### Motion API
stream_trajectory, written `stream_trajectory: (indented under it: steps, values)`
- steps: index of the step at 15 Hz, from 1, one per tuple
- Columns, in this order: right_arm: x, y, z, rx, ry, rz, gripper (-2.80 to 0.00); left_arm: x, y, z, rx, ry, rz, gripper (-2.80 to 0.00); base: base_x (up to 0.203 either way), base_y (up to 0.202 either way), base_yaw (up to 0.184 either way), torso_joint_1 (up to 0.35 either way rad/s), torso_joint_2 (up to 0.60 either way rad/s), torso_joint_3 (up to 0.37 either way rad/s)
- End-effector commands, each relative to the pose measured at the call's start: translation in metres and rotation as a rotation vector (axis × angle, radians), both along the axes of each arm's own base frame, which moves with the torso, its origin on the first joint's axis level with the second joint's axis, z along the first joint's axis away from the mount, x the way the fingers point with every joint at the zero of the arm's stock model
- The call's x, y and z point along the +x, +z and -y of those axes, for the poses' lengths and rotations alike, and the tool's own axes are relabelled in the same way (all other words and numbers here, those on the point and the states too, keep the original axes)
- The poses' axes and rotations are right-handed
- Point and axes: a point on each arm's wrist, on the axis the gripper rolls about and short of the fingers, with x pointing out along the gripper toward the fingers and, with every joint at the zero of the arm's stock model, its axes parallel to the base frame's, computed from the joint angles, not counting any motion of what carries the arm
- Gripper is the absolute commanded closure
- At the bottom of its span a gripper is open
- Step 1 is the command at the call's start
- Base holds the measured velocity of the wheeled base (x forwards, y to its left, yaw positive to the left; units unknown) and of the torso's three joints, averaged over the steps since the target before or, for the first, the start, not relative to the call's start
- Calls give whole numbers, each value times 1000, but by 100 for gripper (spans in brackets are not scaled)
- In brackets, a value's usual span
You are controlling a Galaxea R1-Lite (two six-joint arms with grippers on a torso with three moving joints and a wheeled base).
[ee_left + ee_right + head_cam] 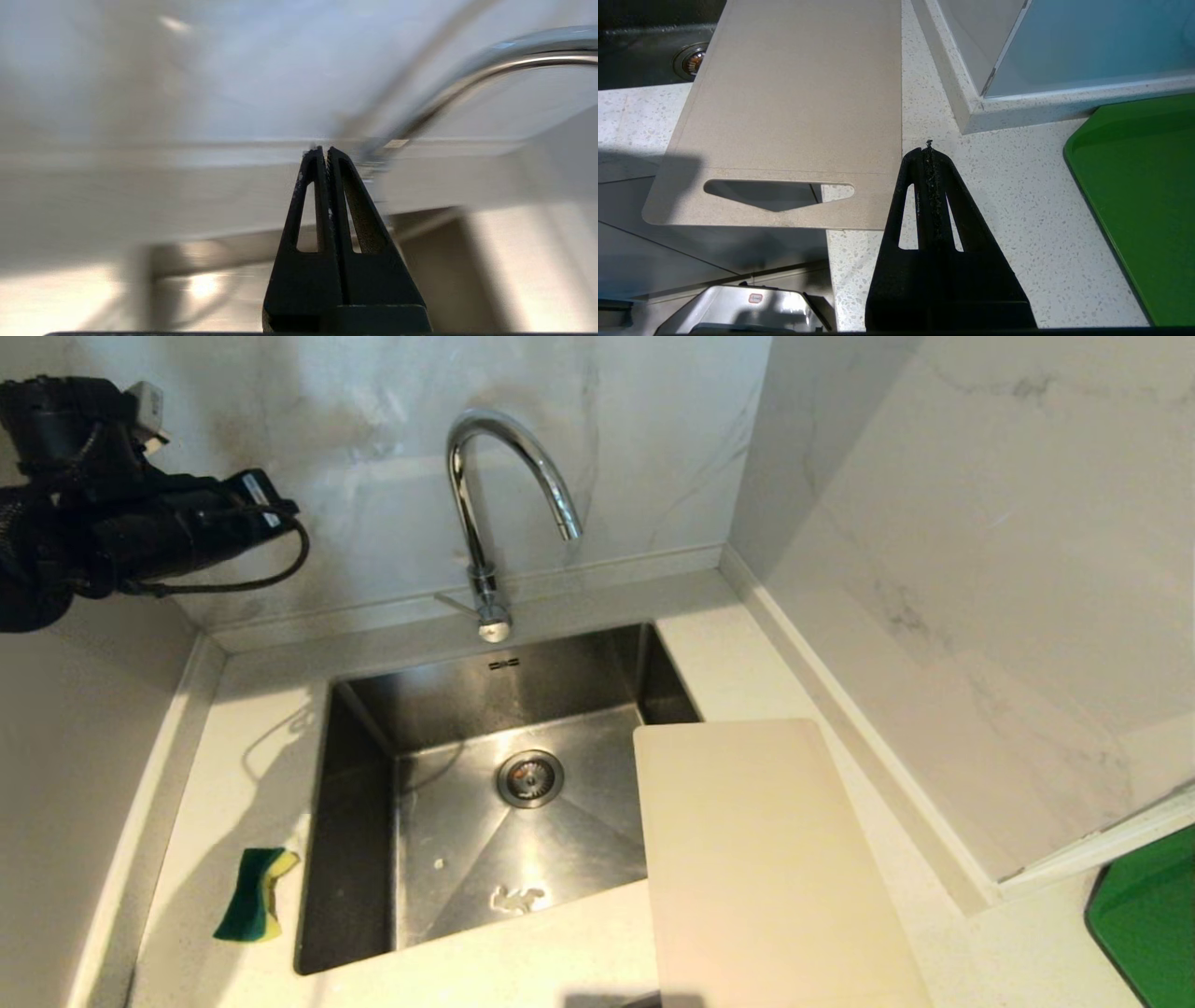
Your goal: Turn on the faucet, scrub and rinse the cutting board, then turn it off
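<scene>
Head view: left claw [325,150] raised, closed.

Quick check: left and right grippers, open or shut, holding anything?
Left gripper: fingers shut, holding nothing, raised near the faucet.
Right gripper: fingers shut, holding nothing, over the counter beside the cutting board.

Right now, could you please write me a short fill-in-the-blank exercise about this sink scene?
1. The cutting board lies partly over the sink's ____ side.
2. The sponge is green and ____.
3. The left gripper has its fingers ____.
4. No ____ runs from the faucet.

Missing words: right; yellow; shut; water
</scene>
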Motion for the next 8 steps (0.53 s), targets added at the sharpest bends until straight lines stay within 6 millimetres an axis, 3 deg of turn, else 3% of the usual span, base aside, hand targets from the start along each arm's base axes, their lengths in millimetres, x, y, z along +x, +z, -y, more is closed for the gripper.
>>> stream_trajectory:
  steps: [1, 4, 8]
  values:
    - [0, 0, 0, 1, 0, -3, 0, -31, 28, -17, 51, 43, 20, 0, 0, 0, 0, 0, 0, 0]
    - [0, 0, 0, 1, 0, -3, 0, -63, 55, -33, 105, 94, 2, 0, 0, 0, 0, 0, 0, 0]
    - [0, 0, 0, 1, 0, -2, 0, -88, 77, -61, 151, 161, 50, 0, 0, 0, 0, 0, 0, 0]
